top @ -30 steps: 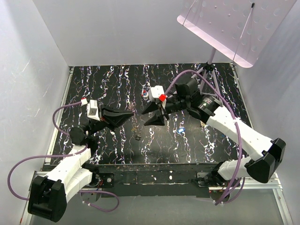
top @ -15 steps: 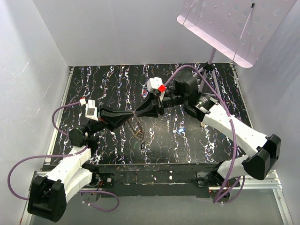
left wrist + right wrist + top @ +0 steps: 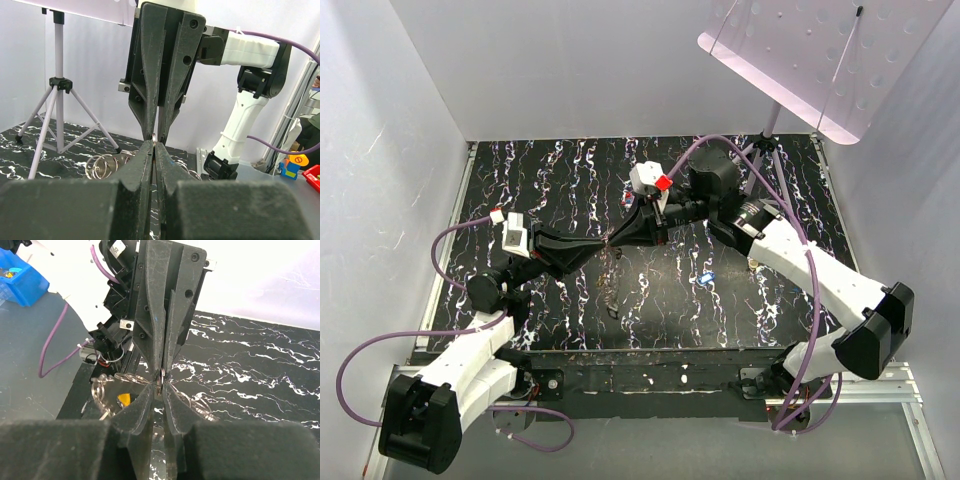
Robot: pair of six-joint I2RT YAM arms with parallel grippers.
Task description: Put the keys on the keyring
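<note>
We see the keyring (image 3: pixel 155 137) only as a thin sliver, edge-on to both wrist cameras, its visible arc running up and down between the two sets of fingertips. The top view is too coarse to show which way its flat face turns. It is held up over the middle of the table (image 3: pixel 520 180), where the two arms meet tip to tip. The left gripper (image 3: pixel 154 146) has its fingers drawn together on the near edge of the keyring. The right gripper (image 3: pixel 155 131) meets it head-on from the far side, its fingers pressed together on the opposite edge, so both are clamped on the same keyring. From the pinch, thin wire loops (image 3: pixel 192 401) and grey keys (image 3: pixel 103 390) spread to either side and sag downward. In the top view a small dark cluster sits just below the meeting point, and we cannot tell whether it hangs or lies on the table. A blue-capped key (image 3: pixel 705 279) lies on the table to the right, apart from the grippers and too small to show its direction. A tripod (image 3: pixel 60 84) stands at the back.
</note>
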